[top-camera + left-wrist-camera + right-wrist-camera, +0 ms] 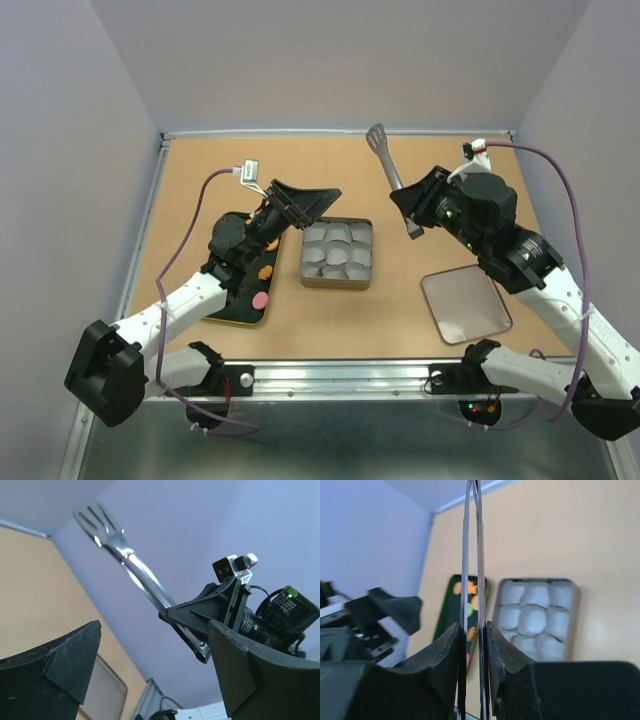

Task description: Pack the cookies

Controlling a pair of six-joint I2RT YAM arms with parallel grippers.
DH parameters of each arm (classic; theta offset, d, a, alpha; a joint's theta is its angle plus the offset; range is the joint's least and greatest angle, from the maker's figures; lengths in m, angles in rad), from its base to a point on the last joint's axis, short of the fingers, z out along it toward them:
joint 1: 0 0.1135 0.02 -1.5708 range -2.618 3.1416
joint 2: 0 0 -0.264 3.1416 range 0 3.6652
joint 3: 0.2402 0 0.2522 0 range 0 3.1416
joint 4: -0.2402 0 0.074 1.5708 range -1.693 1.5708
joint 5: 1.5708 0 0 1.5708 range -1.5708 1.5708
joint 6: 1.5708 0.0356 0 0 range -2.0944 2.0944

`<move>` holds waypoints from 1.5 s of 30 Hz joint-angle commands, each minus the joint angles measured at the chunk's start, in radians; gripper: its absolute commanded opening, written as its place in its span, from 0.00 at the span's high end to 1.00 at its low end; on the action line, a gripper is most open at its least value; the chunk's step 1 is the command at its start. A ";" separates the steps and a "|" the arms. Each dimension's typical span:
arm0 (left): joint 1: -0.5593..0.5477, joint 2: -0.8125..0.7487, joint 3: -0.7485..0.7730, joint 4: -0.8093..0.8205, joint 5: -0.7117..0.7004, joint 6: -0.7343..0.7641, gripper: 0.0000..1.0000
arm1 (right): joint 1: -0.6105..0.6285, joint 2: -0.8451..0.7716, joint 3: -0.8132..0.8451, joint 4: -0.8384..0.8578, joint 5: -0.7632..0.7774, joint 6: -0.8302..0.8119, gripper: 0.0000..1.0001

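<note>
Several cookies lie on a dark tray [232,300]: an orange cookie [265,270], a pink one [260,299], and in the right wrist view orange [457,587] and green [470,610] ones. My left gripper [308,197] [155,665] hangs open and empty above the far edge of the paper-cup tin, tilted up toward the right arm. My right gripper [413,207] [473,630] is shut on a pair of metal tongs [390,165] [120,550] [472,555], held in the air right of the tin with their tips pointing away. A tin [366,284] [575,595] lined with white paper cups sits between the arms.
The tin's flat lid [466,305] [102,690] lies on the table at the near right. Purple-grey walls close in the back and both sides. A metal rail runs along the near edge by the arm bases.
</note>
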 commanded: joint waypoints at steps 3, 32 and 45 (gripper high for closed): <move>0.002 0.045 0.020 0.284 0.100 -0.161 0.01 | 0.004 -0.036 -0.100 0.391 -0.210 0.087 0.72; -0.041 0.148 0.081 0.462 0.021 -0.129 0.03 | 0.006 0.027 -0.388 1.036 -0.501 0.356 0.75; -0.070 0.171 0.172 0.324 0.013 -0.031 0.36 | 0.004 0.050 -0.448 1.125 -0.537 0.406 0.75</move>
